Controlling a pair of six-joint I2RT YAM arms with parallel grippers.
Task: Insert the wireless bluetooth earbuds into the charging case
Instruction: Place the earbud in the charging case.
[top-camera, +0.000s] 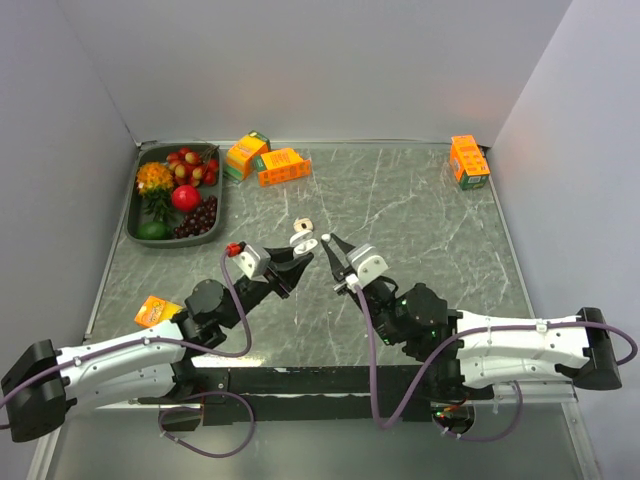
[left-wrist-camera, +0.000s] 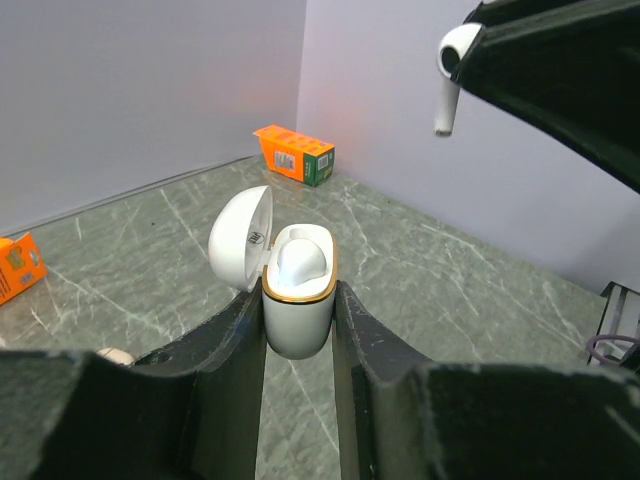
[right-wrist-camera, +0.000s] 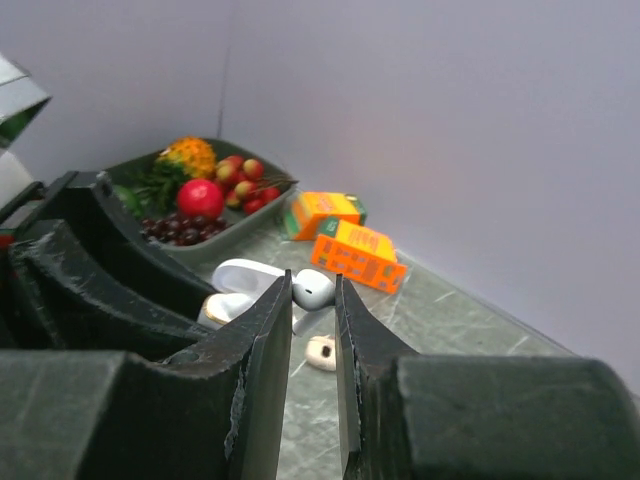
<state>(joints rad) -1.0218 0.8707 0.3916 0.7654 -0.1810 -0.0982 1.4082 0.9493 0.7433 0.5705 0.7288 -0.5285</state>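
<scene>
At the far left of the grey marbled table (top-camera: 430, 240) a dark tray (top-camera: 133, 205) holds fruit, and a small orange packet (top-camera: 157, 311) lies near the front edge beside the left arm. Behind the middle of the table two orange boxes (top-camera: 268, 160) sit touching each other near the back wall. The left arm reaches forward and inward from its base, high over the table, and the left gripper (top-camera: 297, 252) is clamped on the charging case (left-wrist-camera: 297, 300), holding it upright by its sides. The case's lid (left-wrist-camera: 240, 238) is flipped open to the left, and a white rounded shape shows in its gold-rimmed mouth; whether that is a seated bud cannot be told. Just beyond the case a small pale piece (top-camera: 304, 224) lies on the table; what it is cannot be made out. The right arm mirrors the left, angled inward, its wrist raised. The right gripper (top-camera: 330, 245) pinches a white earbud (left-wrist-camera: 447, 75) at its fingertips, stem hanging down, just beside and above the open case and not touching it. Nothing lies between bud and case. Far right, a third orange box (top-camera: 469, 161) stands alone by the back corner, well apart from the arms.
</scene>
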